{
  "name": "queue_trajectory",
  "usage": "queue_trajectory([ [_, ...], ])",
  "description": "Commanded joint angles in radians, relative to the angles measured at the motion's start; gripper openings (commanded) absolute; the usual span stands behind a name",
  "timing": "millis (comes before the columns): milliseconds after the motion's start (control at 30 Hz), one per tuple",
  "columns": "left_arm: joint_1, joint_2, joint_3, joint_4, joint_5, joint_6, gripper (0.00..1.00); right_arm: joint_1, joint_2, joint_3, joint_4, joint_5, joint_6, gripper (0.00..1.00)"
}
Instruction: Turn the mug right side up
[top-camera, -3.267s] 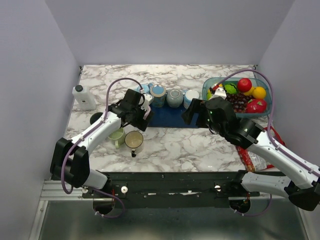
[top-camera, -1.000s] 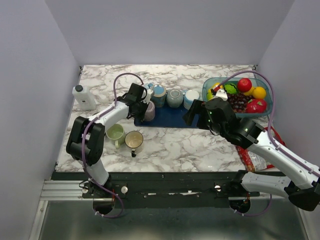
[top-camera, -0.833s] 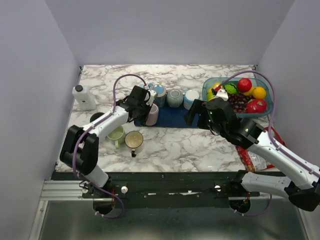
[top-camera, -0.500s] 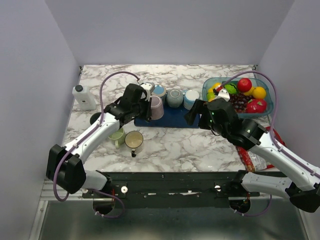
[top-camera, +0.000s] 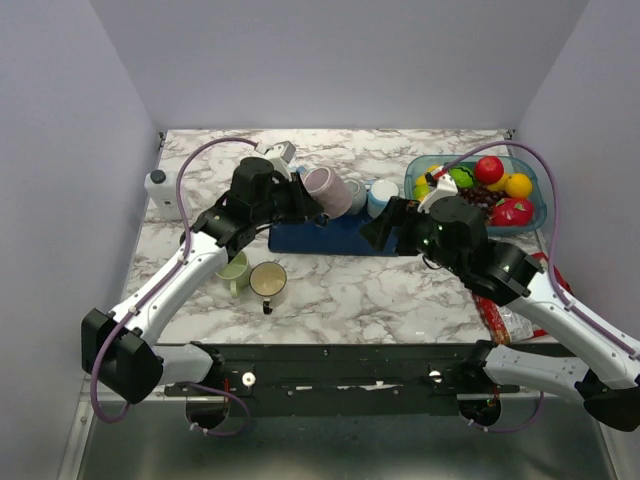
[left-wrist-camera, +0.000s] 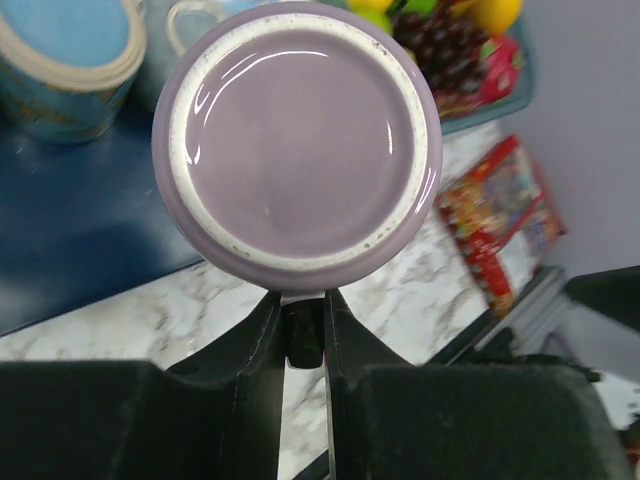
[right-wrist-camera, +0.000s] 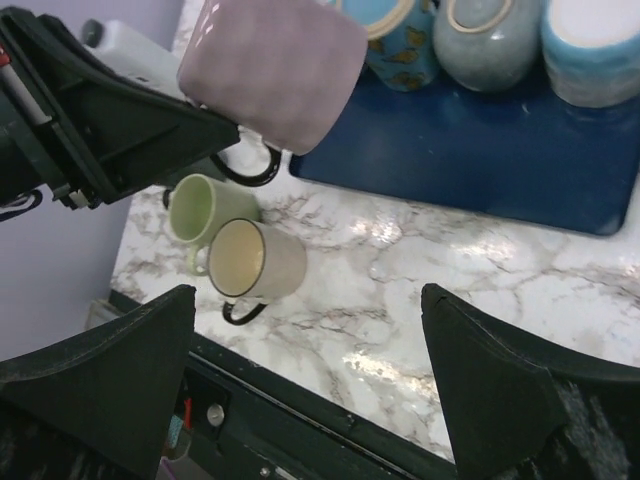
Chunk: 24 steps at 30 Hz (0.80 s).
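The pale purple mug (top-camera: 328, 192) hangs in the air above the middle of the blue mat (top-camera: 345, 236), tipped onto its side. My left gripper (top-camera: 297, 205) is shut on its black handle (left-wrist-camera: 302, 342). In the left wrist view the mug's glazed base (left-wrist-camera: 297, 140) faces the camera above the gripper (left-wrist-camera: 302, 312). The right wrist view shows the mug (right-wrist-camera: 275, 65) with its handle (right-wrist-camera: 248, 166) pinched by the left fingers (right-wrist-camera: 150, 125). My right gripper (right-wrist-camera: 308, 300) is wide open over bare marble, to the right of the mug (top-camera: 385, 225), with nothing between its fingers.
Upside-down mugs stand on the mat's far edge: a blue one (right-wrist-camera: 372, 30), a grey one (right-wrist-camera: 487, 35), a blue-white one (top-camera: 381, 196). A green mug (top-camera: 233, 268) and a cream mug (top-camera: 268, 280) sit near the front left. A fruit tub (top-camera: 530, 175), a bottle (top-camera: 165, 193) and a snack bag (top-camera: 500, 315) lie at the sides.
The left arm has lifted the purple mug off the mat, raised it back and to the right, and rotated it onto its side. The right arm has barely shifted.
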Motion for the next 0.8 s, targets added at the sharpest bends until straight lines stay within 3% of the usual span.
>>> queue_trajectory([
  [0, 0.005, -0.083, 0.071, 0.299, 0.103, -0.24, 0.0, -0.005, -0.024, 0.014, 0.137, -0.133, -0.046, 1.0],
  [200, 0.013, -0.079, 0.08, 0.54, 0.207, -0.468, 0.0, -0.007, -0.013, 0.069, 0.22, -0.238, -0.048, 1.0],
  [433, 0.014, -0.068, 0.117, 0.756, 0.302, -0.587, 0.0, -0.093, 0.048, 0.246, 0.276, -0.435, 0.012, 0.98],
  [500, 0.014, -0.065, 0.138, 0.775, 0.312, -0.61, 0.0, -0.146, 0.069, 0.25, 0.313, -0.545, 0.047, 0.93],
  [633, 0.014, -0.061, 0.143, 0.885, 0.322, -0.68, 0.0, -0.185, 0.115, 0.249, 0.408, -0.695, 0.122, 0.74],
  [767, 0.014, -0.061, 0.146, 0.896, 0.324, -0.691, 0.0, -0.185, 0.128, 0.258, 0.453, -0.733, 0.118, 0.69],
])
